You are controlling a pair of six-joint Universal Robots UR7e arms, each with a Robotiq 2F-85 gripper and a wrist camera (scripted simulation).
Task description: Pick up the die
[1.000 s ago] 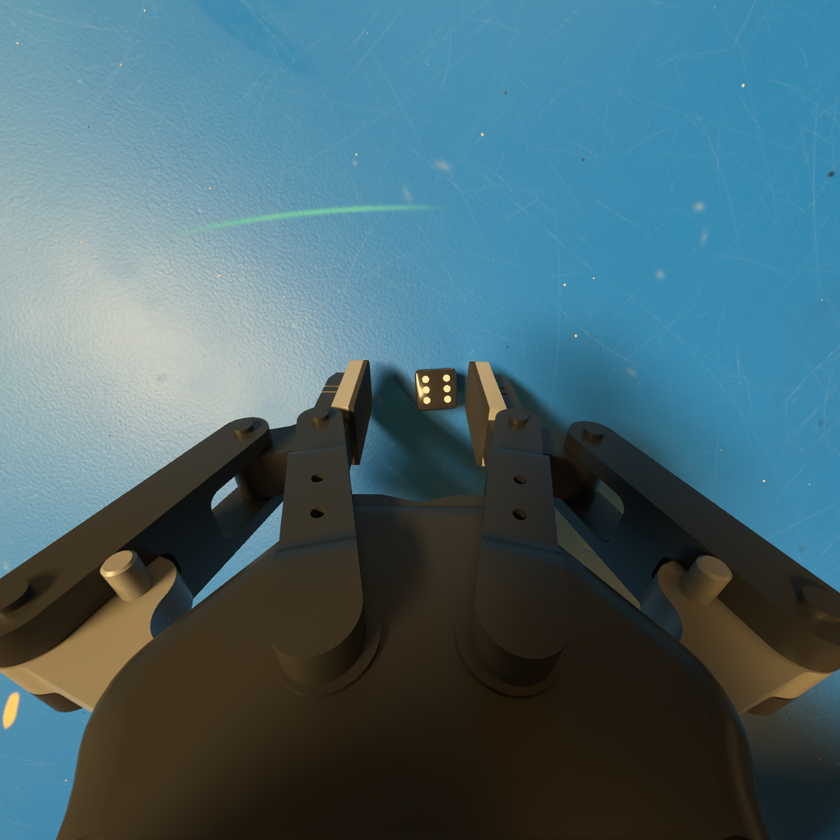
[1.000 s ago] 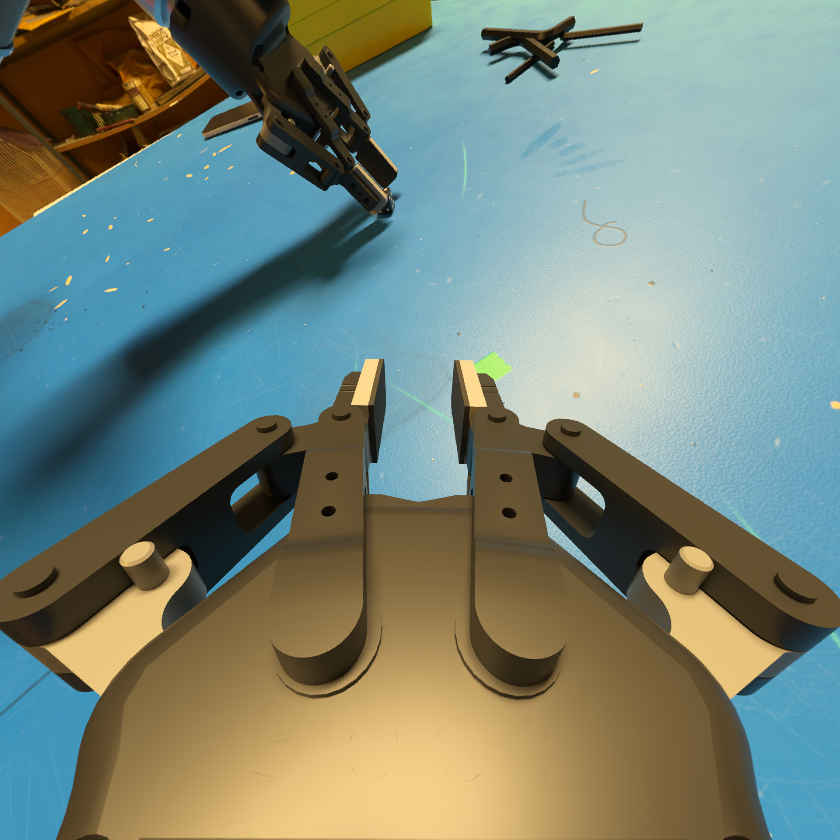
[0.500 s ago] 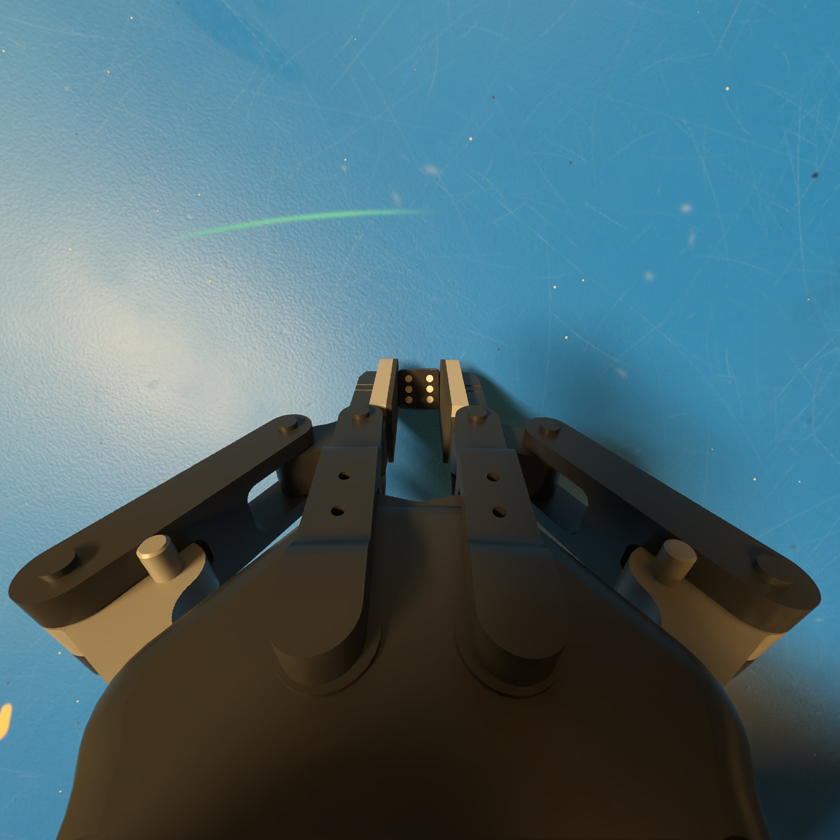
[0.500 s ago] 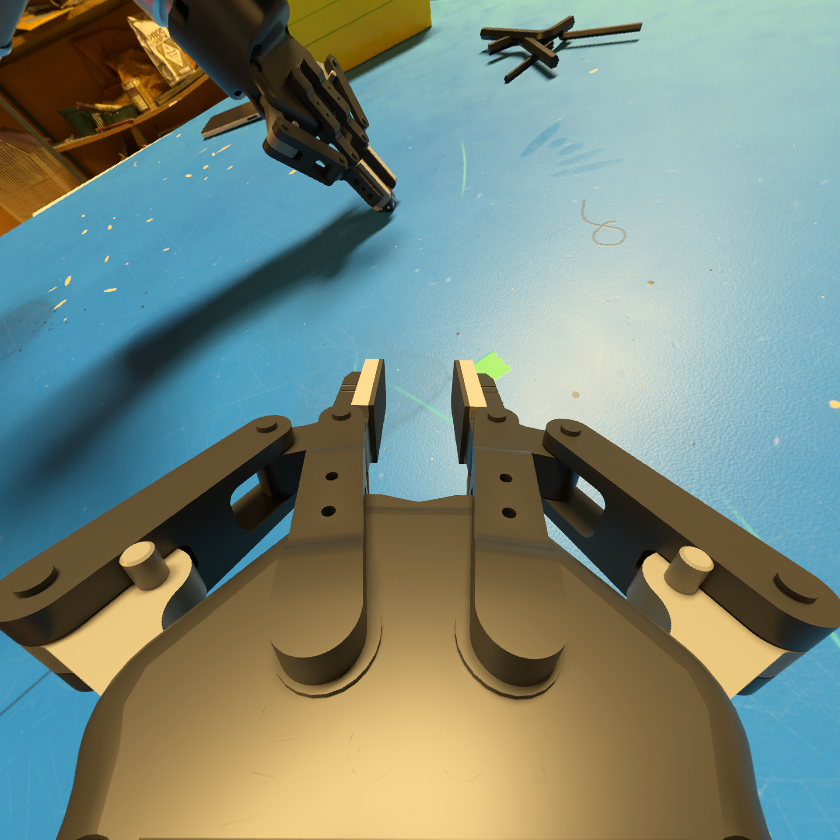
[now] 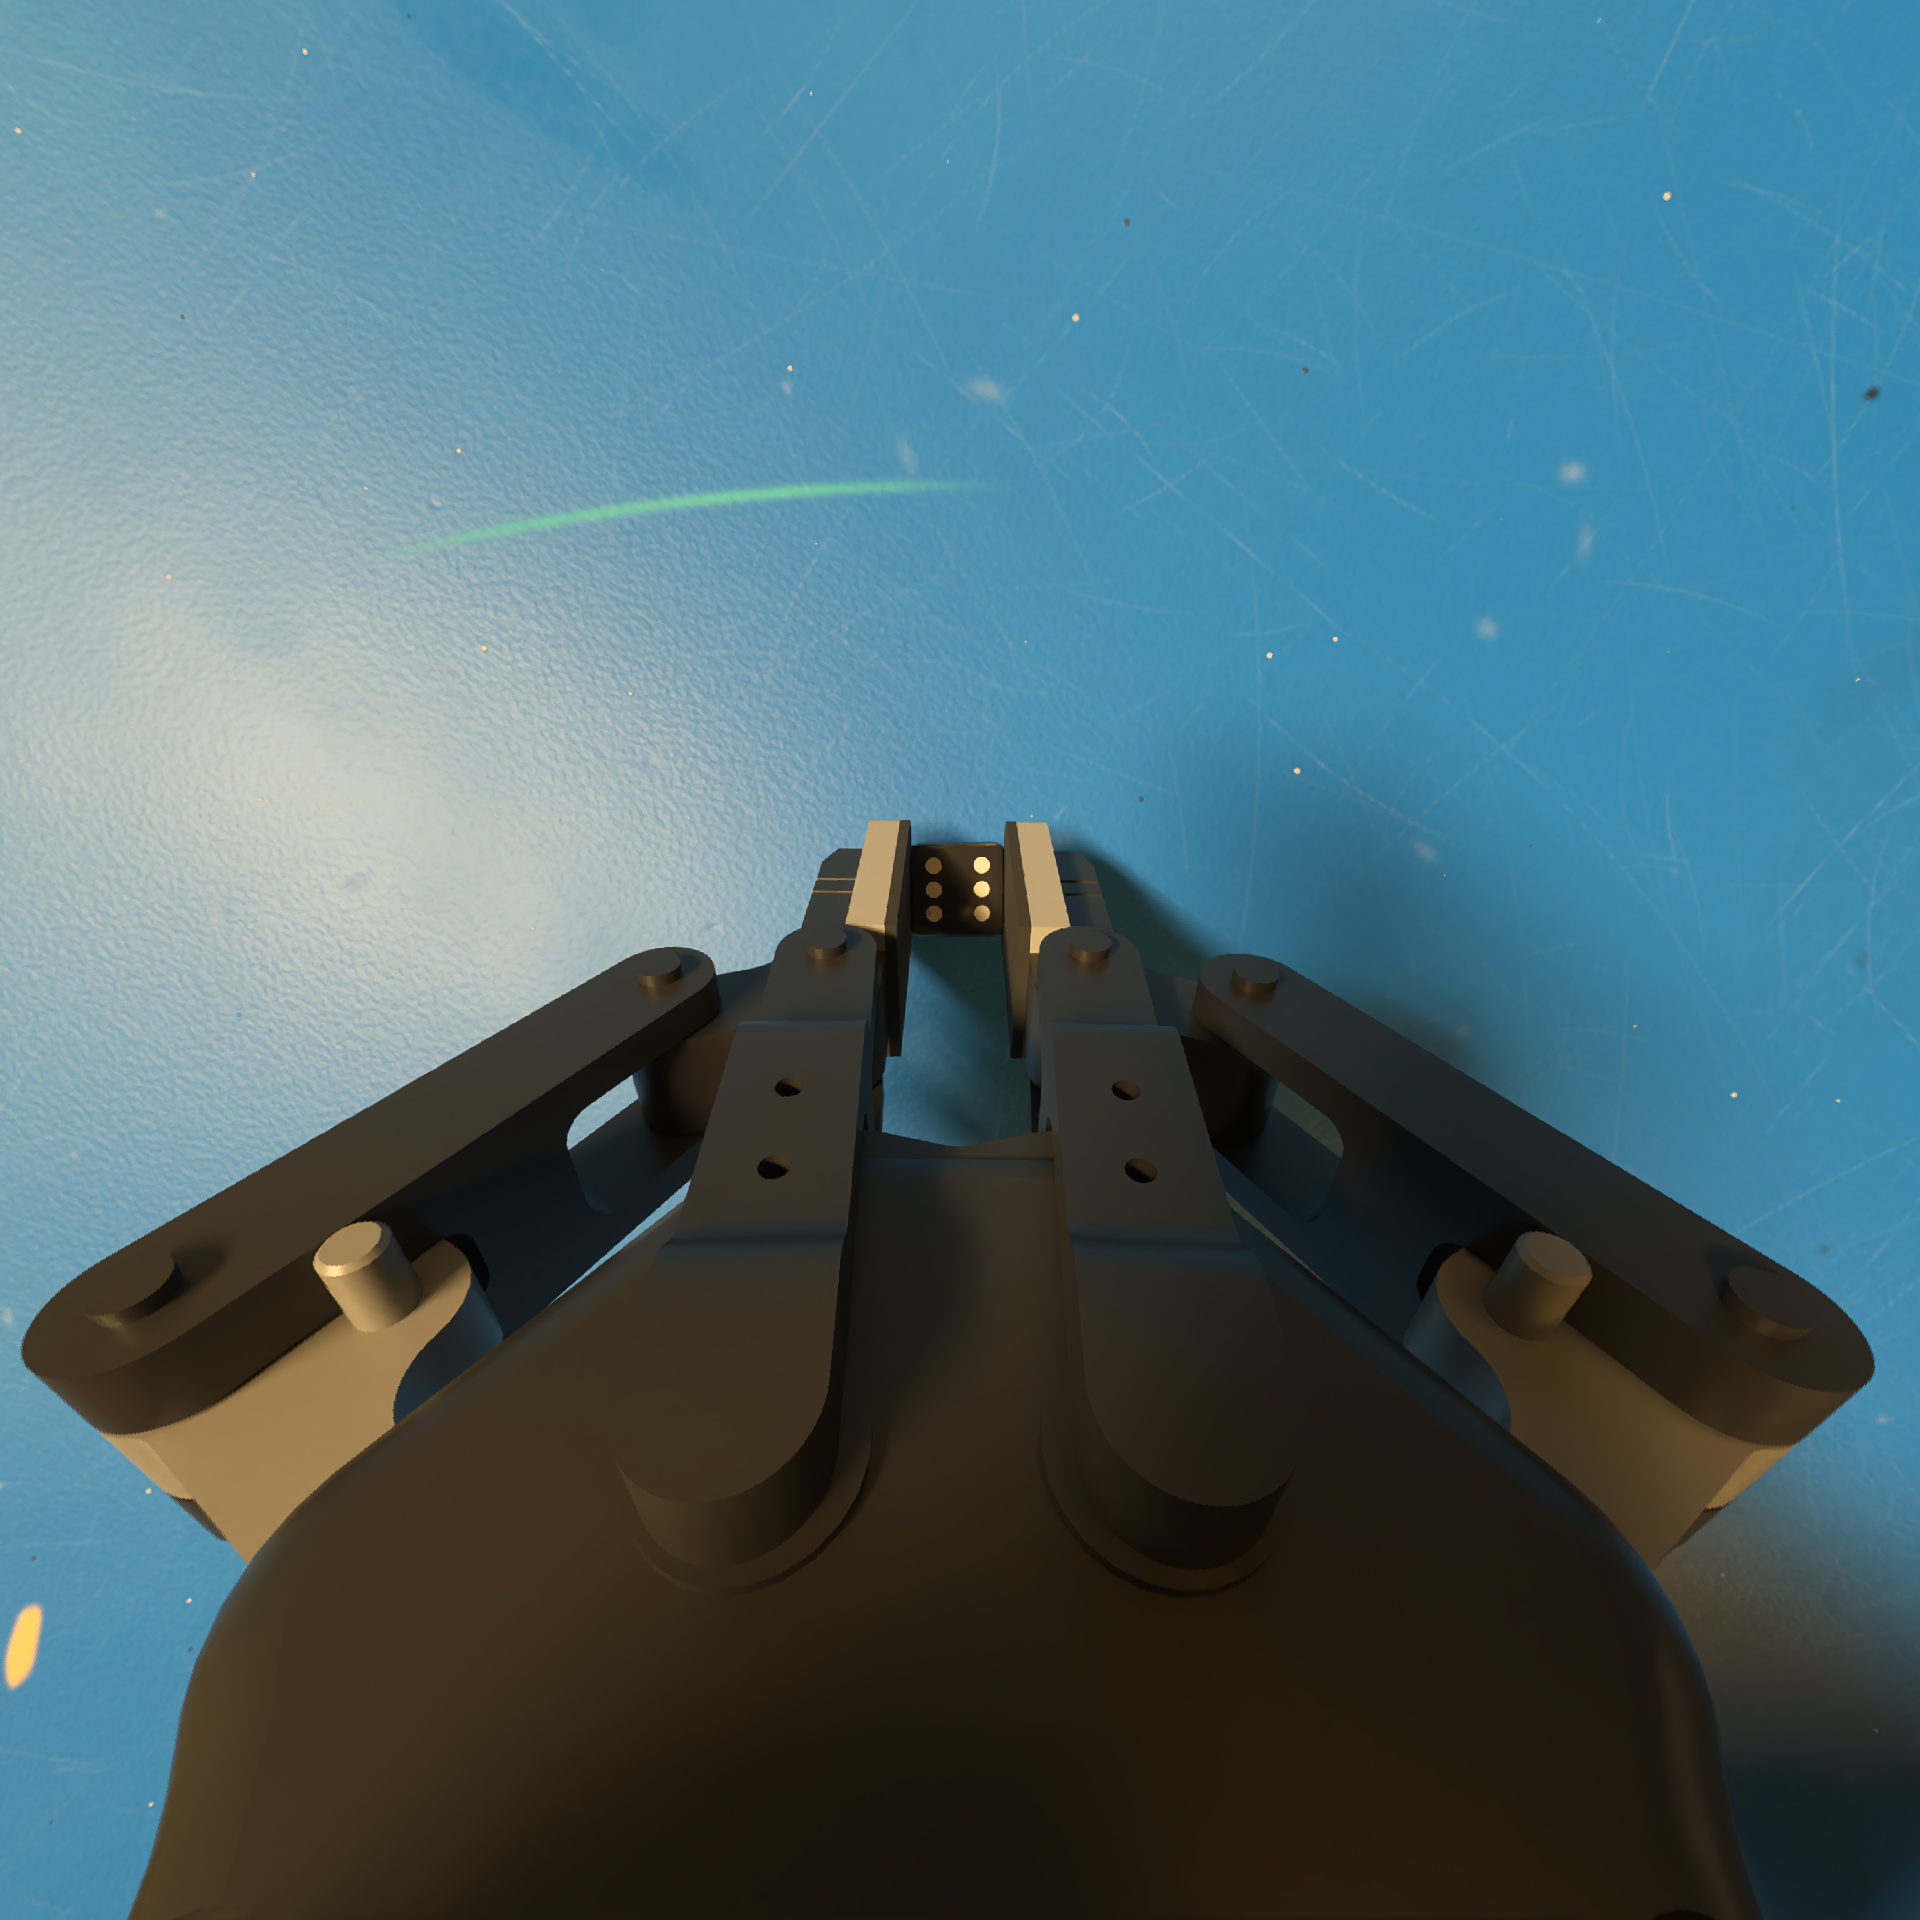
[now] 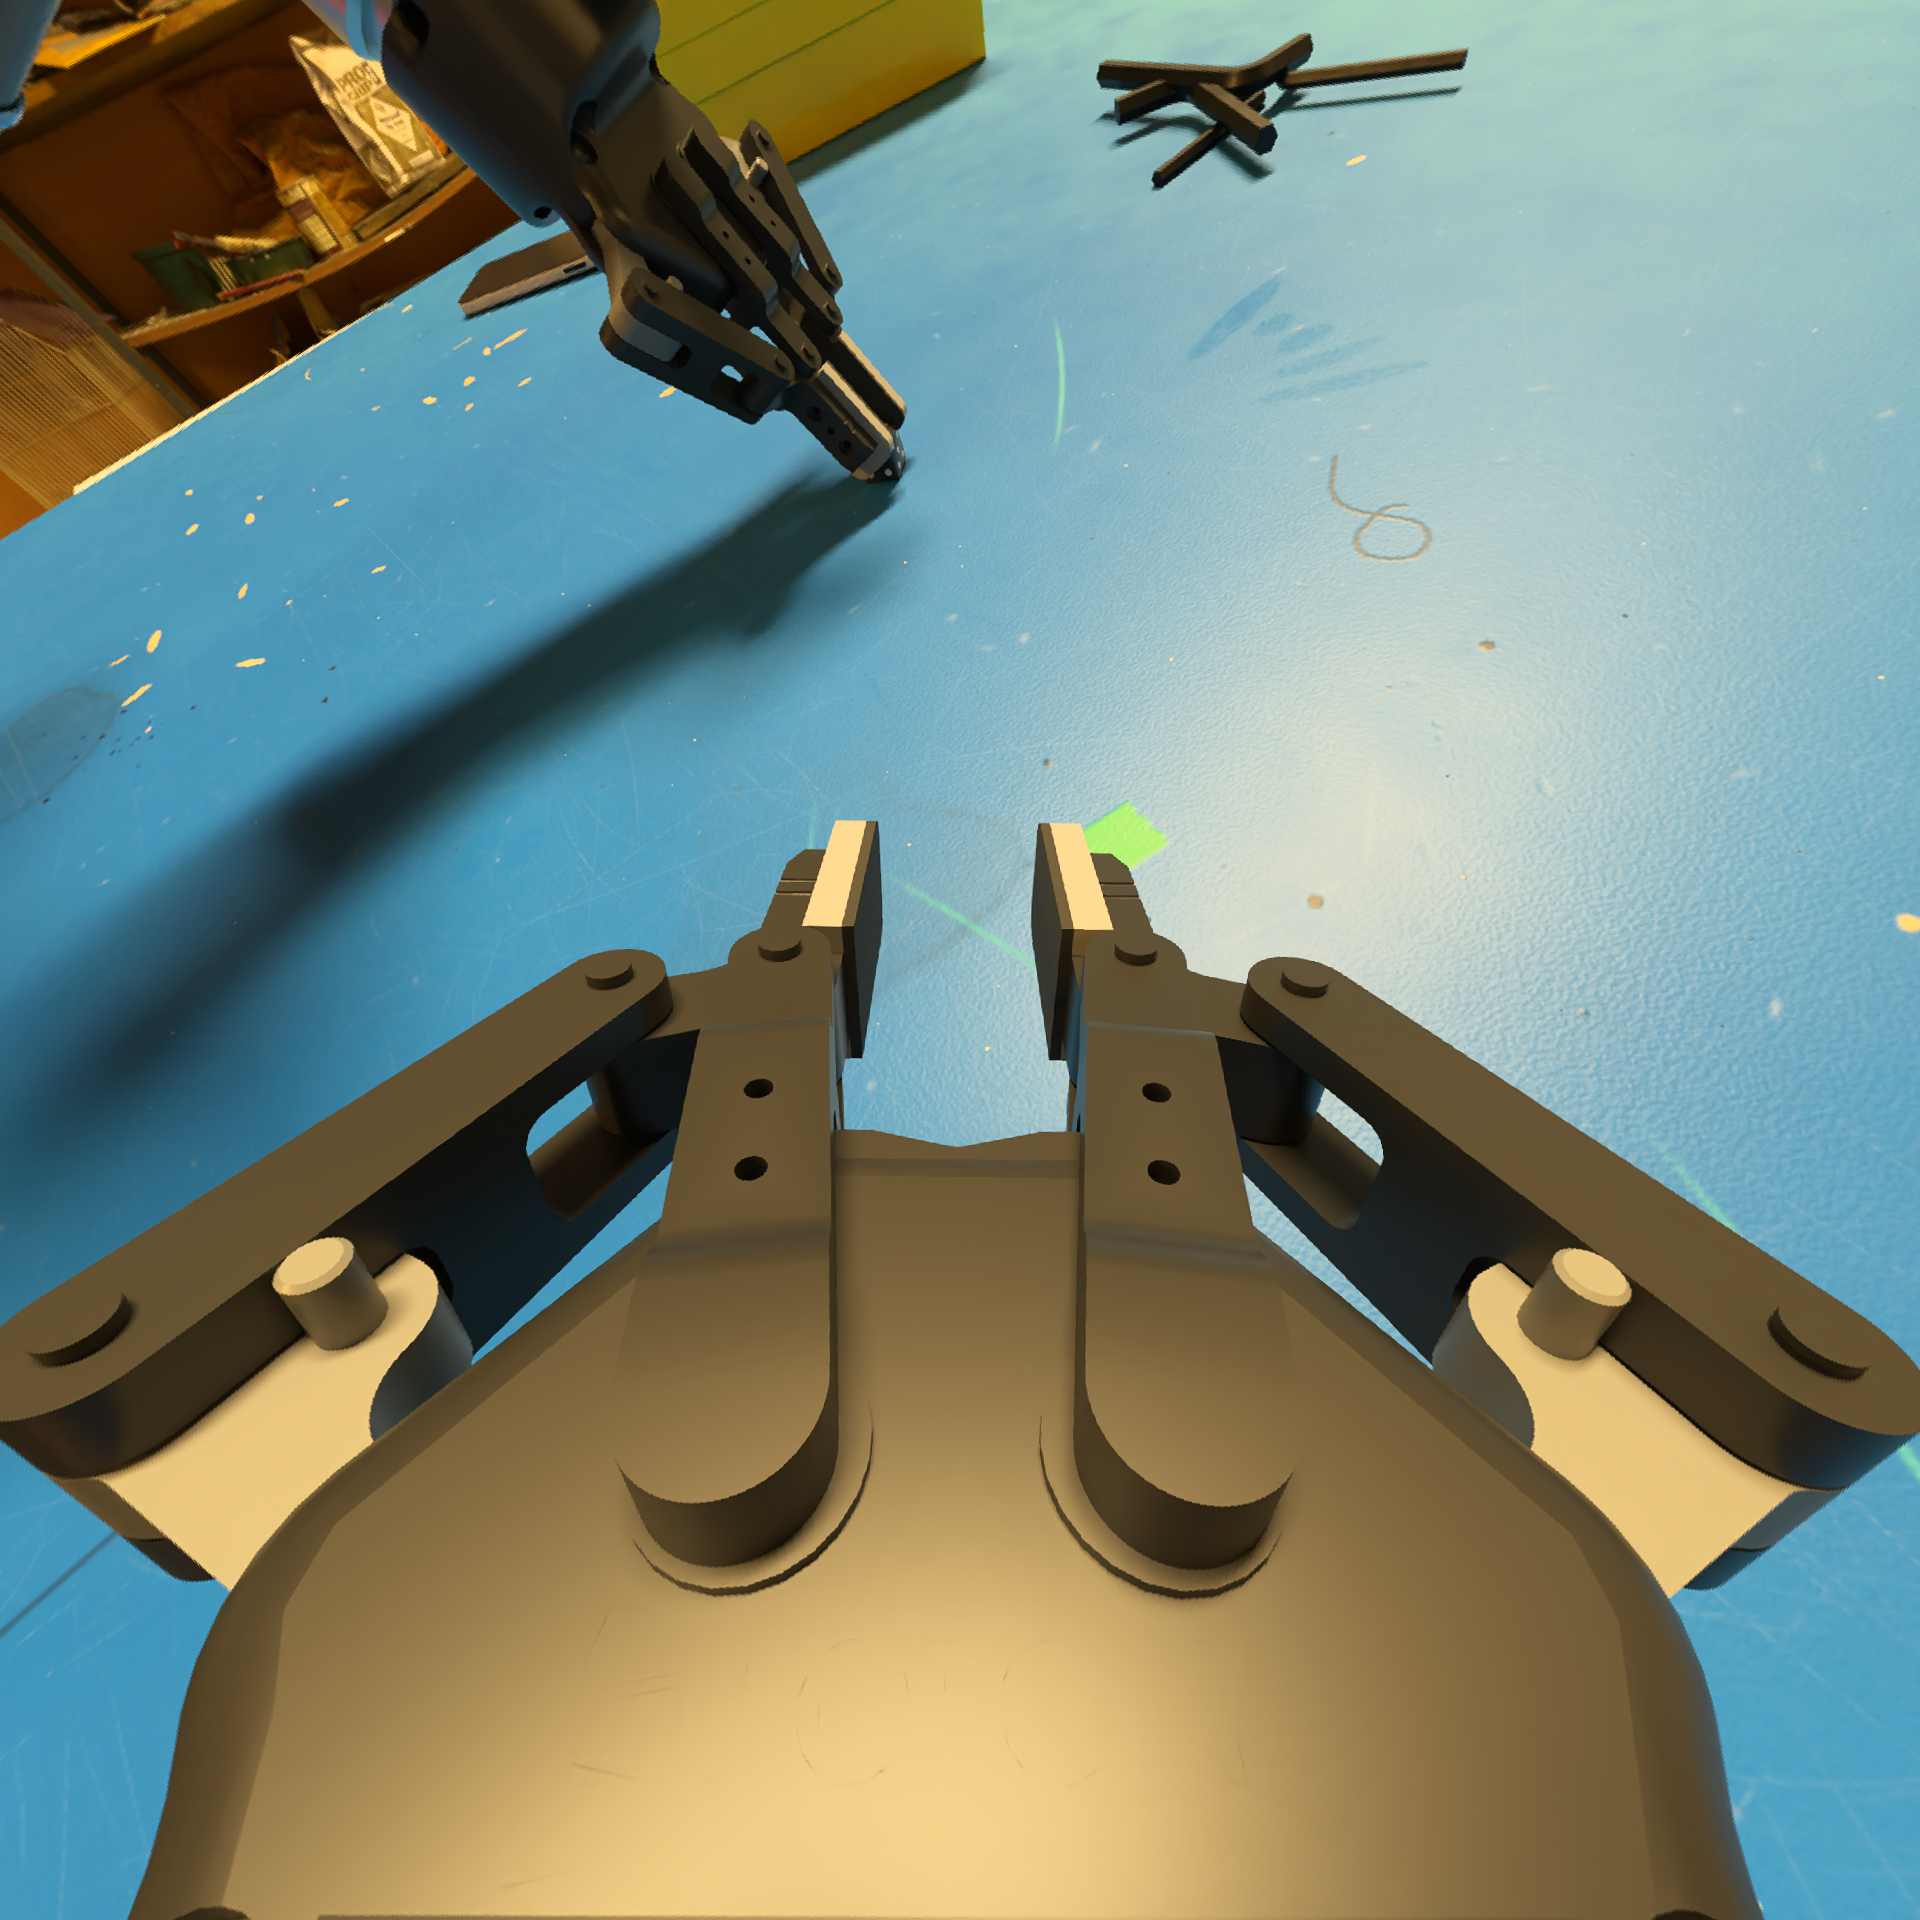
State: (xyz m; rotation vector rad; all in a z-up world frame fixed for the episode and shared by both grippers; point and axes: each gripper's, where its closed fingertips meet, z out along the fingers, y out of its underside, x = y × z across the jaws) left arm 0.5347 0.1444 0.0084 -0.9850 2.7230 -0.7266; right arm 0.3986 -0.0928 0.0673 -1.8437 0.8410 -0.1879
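Observation:
A small black die with pale pips shows its six face in the left wrist view. My left gripper is shut on it, both pads pressed against its sides, right at the blue table. In the right wrist view the left gripper shows far off with its tips down at the table; the die is too small to make out there. My right gripper is open and empty, above the blue table.
A yellow box stands at the far edge of the table. A pile of dark sticks lies at the far right. A flat dark slab lies by the table's left edge, with shelves beyond.
My left gripper has closed from open around the die to shut on it. The view of the table has shifted slightly. The right gripper has not moved.

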